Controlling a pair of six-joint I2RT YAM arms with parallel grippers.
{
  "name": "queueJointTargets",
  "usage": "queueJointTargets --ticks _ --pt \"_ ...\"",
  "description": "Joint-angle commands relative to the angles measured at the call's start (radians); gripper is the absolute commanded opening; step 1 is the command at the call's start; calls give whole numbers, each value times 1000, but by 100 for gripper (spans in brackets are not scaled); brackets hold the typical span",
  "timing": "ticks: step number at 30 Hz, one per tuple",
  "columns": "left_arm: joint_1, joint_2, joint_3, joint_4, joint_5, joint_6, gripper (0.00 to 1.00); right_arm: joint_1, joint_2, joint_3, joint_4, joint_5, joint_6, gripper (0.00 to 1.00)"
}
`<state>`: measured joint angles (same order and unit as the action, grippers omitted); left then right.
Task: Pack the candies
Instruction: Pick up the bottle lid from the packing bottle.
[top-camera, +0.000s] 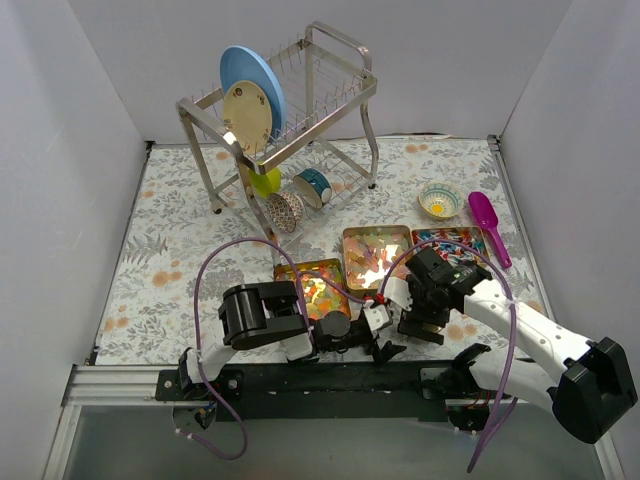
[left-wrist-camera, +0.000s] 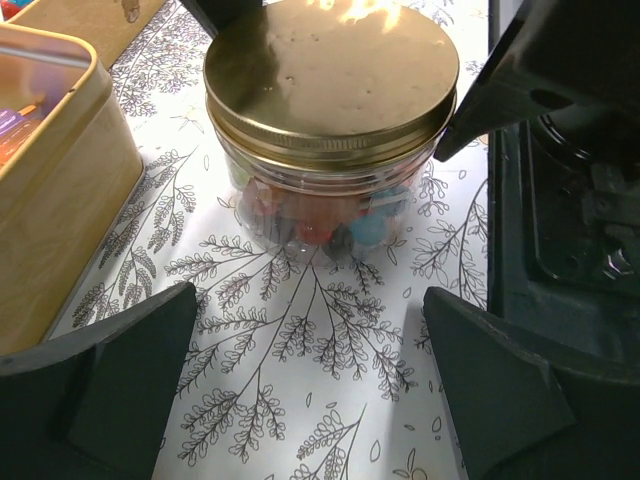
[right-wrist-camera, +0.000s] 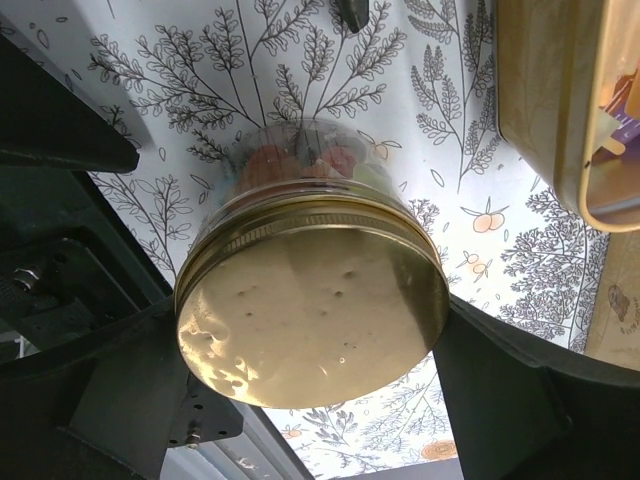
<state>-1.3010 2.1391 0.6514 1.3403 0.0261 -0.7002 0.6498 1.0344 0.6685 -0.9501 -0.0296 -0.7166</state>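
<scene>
Showing candies (left-wrist-camera: 320, 215) in jar (left-wrist-camera: 330, 185): wrist views; scoop (top-camera: 488, 225) overhead only.

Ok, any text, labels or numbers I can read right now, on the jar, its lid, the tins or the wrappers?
No text can be read anywhere.
The gold lid: plain, no lettering.
The jar: clear wall, no label.
The tin: bare side, no print.
The wrapped candies: any print is too small to read.

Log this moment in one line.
jar: upright, gold lid on, candies inside | left gripper: open, jar ahead | right gripper: open, flanking gold lid
</scene>
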Motion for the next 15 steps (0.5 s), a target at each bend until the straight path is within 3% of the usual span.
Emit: queueJointTargets --ticks 1,10,15 --pt "-9 21 96 16 -57 -18 98 54 -10 -23 11 -95 -87 98" --pt "-23 94 185 105 -63 10 98 54 -23 -15 -6 -101 -72 98" --pt "-23 59 97 284 -51 31 98 54 -16 -3 -7 -107 -43 98"
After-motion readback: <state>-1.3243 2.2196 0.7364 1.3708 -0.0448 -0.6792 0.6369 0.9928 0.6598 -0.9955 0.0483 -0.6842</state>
